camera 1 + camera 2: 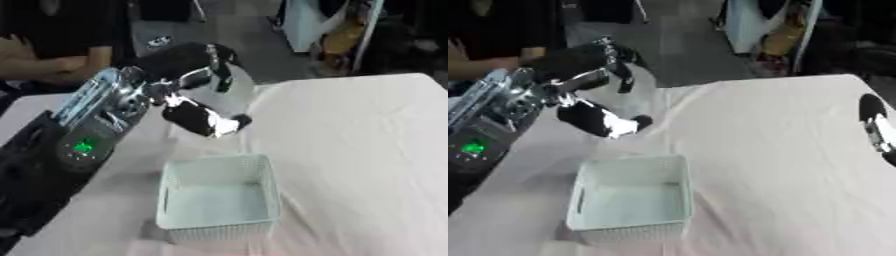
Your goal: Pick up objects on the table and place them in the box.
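My left hand [188,65] reaches in from the left and hangs above the table, just beyond the far edge of the box. Its black fingers and thumb are curled round a white rounded object [229,95], which is partly hidden by them. The box [219,159] is a white open basket with woven walls, standing on the cloth near the front, and nothing shows inside it. My right hand [874,125] appears only at the right edge of the right eye view, high over the table.
A pale pink cloth [359,150] covers the table, and its far edge runs behind the left hand. My left forearm [83,147], with a green lit display, crosses the table's left side. Bags and furniture [337,30] stand on the floor beyond.
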